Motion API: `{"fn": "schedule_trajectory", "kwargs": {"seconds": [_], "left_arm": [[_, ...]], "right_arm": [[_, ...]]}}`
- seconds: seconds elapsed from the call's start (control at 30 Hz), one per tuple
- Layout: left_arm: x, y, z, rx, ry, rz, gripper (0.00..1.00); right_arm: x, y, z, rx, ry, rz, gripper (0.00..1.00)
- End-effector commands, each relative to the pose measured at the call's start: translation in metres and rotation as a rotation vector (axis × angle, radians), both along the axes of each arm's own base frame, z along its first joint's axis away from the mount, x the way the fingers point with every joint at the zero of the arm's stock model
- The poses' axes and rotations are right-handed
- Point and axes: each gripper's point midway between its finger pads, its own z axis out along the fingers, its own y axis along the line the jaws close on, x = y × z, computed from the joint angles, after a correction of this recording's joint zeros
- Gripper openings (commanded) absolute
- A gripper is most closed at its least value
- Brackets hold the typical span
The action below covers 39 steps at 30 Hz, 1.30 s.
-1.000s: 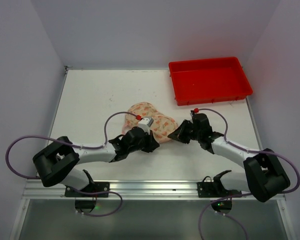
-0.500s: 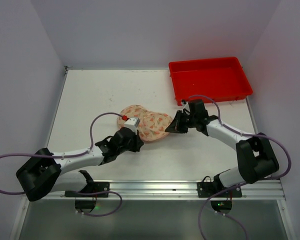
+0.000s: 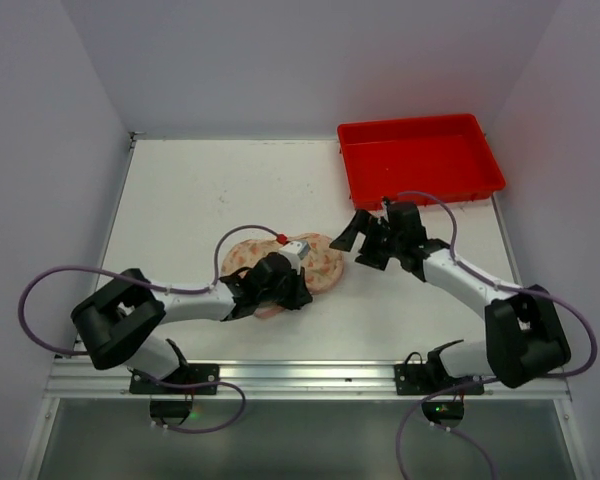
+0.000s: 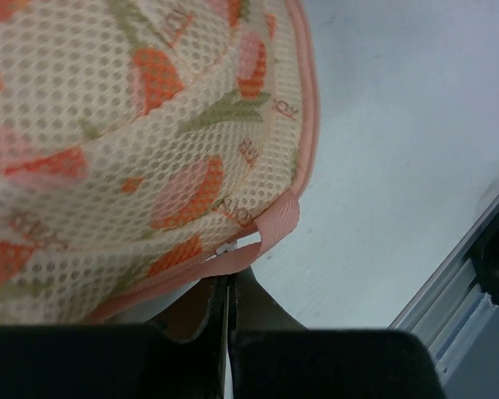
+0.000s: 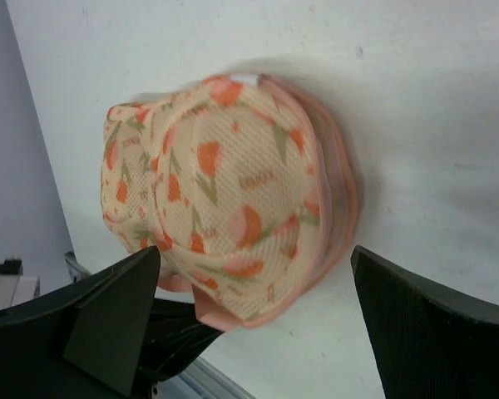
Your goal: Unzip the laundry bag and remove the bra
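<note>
Opened since a moment ago, the right gripper [image 3: 353, 243] has let go of the laundry bag [image 3: 325, 265]. Its fingers [image 5: 108, 316] now stand wide apart, with one lobe of the bag just ahead of them. The left gripper [image 3: 272, 295] has barely moved, still holding the bag. Its fingers [image 4: 266, 316] are pressed together on the pink zip edging [image 4: 266, 237] at the bag's rim, the floral mesh directly beyond them. Behind the right gripper, close by, stands a red tray [image 3: 410, 122].
</note>
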Motion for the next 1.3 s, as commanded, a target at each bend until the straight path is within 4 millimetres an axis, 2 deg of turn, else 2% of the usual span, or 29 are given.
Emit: {"fn": "schedule_trajectory", "kwargs": {"seconds": [0.0,0.03,0.07,0.1,0.13,0.17,0.23,0.43,0.47,0.5,0.6,0.63,0.7,0.73,0.8,0.83,0.87,0.9,0.97,1.0,1.07,1.13,1.17,1.2,1.27], "left_arm": [[0.011,-0.056,0.04,-0.163,-0.03,-0.085,0.0],[0.011,-0.06,0.03,-0.15,-0.009,-0.089,0.0],[0.015,-0.068,0.035,-0.163,-0.013,-0.096,0.0],[0.015,-0.071,0.03,-0.156,0.001,-0.103,0.0],[0.015,-0.074,0.03,-0.157,0.004,-0.106,0.0],[0.017,-0.078,0.032,-0.165,0.001,-0.109,0.0],[0.015,-0.081,0.029,-0.167,0.01,-0.115,0.0],[0.01,-0.081,0.027,-0.167,0.017,-0.119,0.0],[0.009,-0.08,0.027,-0.168,0.016,-0.116,0.0],[0.01,-0.08,0.029,-0.173,0.013,-0.111,0.0],[0.009,-0.077,0.027,-0.168,0.012,-0.104,0.0],[0.01,-0.077,0.028,-0.169,0.01,-0.103,0.0],[0.009,-0.075,0.027,-0.166,0.008,-0.096,0.0],[0.009,-0.073,0.027,-0.165,0.009,-0.092,0.0],[0.008,-0.068,0.024,-0.156,0.008,-0.079,0.0],[0.007,-0.065,0.022,-0.152,0.011,-0.073,0.0],[0.004,-0.058,0.015,-0.132,0.022,-0.063,0.0],[0.006,-0.054,0.016,-0.125,0.011,-0.047,0.0],[0.001,-0.041,0.006,-0.085,0.018,-0.032,0.0],[0.004,-0.036,0.009,-0.083,0.002,-0.015,0.0],[0.0,-0.021,0.0,-0.048,0.012,0.009,0.0],[0.0,-0.009,0.0,-0.031,0.007,0.042,0.0],[-0.003,0.003,-0.007,0.006,0.02,0.058,0.0],[0.002,0.011,-0.003,0.015,-0.004,0.099,0.0],[-0.001,0.03,-0.012,0.066,0.005,0.132,0.0]], "right_arm": [[-0.019,-0.014,-0.006,0.059,0.001,-0.13,0.99],[-0.024,-0.014,-0.008,0.082,0.001,-0.135,0.99],[-0.029,-0.014,-0.01,0.106,0.019,-0.154,0.99],[-0.038,-0.016,-0.02,0.116,0.034,-0.158,0.99],[-0.044,-0.015,-0.019,0.136,0.032,-0.154,0.99],[-0.051,-0.015,-0.026,0.149,0.057,-0.166,0.99],[-0.054,-0.009,-0.022,0.183,0.039,-0.154,0.99],[-0.049,0.013,-0.02,0.219,0.032,-0.13,0.99],[-0.048,0.017,-0.026,0.219,0.06,-0.132,0.99],[-0.046,0.023,-0.025,0.239,0.058,-0.118,0.98],[-0.046,0.035,-0.038,0.242,0.105,-0.11,0.92],[-0.047,0.038,-0.041,0.241,0.115,-0.104,0.81],[-0.049,0.041,-0.049,0.25,0.139,-0.103,0.68],[-0.051,0.042,-0.051,0.255,0.153,-0.1,0.49],[-0.054,0.04,-0.055,0.249,0.166,-0.108,0.28],[-0.051,0.036,-0.055,0.241,0.16,-0.12,0.13],[-0.051,0.034,-0.054,0.23,0.15,-0.117,0.08],[-0.051,0.03,-0.055,0.213,0.157,-0.125,0.0],[-0.046,0.022,-0.049,0.189,0.122,-0.13,0.0],[-0.045,0.02,-0.047,0.175,0.123,-0.132,0.0],[-0.04,0.013,-0.04,0.161,0.091,-0.139,0.0],[-0.036,0.004,-0.04,0.15,0.092,-0.158,0.0],[-0.032,0.002,-0.035,0.146,0.071,-0.153,0.0],[-0.033,0.0,-0.035,0.136,0.078,-0.15,0.0],[-0.025,-0.002,-0.028,0.119,0.045,-0.134,0.0]]}}
